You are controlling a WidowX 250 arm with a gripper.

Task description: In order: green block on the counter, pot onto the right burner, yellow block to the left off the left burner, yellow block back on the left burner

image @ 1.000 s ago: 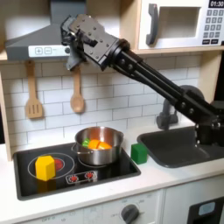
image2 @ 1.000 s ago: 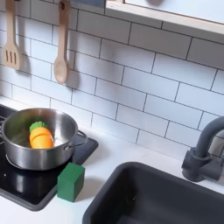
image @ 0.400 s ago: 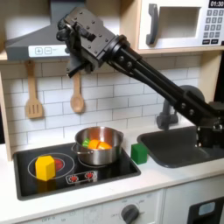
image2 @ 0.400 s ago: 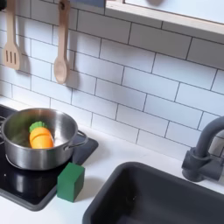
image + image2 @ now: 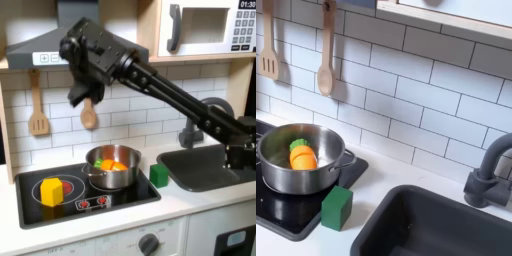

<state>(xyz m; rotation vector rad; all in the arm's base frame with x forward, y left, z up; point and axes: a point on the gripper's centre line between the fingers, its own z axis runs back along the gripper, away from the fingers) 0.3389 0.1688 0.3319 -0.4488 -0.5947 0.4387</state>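
The silver pot (image 5: 112,168) (image 5: 298,160) holds orange and green toy food and stands on the right burner of the black cooktop. At the cooktop's right edge the green block (image 5: 159,174) (image 5: 337,208) rests on the pale counter (image 5: 205,205) (image 5: 391,178). The yellow block (image 5: 51,190) sits on the left burner in the first exterior view. My gripper (image 5: 80,93) hangs high above the cooktop, over the space between yellow block and pot, with nothing in it. Its fingers blend into one dark shape, so I cannot make out their gap.
A wooden spatula (image 5: 38,105) (image 5: 268,50) and a spoon (image 5: 88,110) (image 5: 325,60) hang on the tiled wall behind the stove. The dark sink (image 5: 205,165) (image 5: 436,225) with its faucet (image 5: 190,125) (image 5: 491,175) lies to the right in both exterior views. A microwave (image 5: 205,27) sits overhead.
The gripper has dropped lower. Pot and both blocks have not moved.
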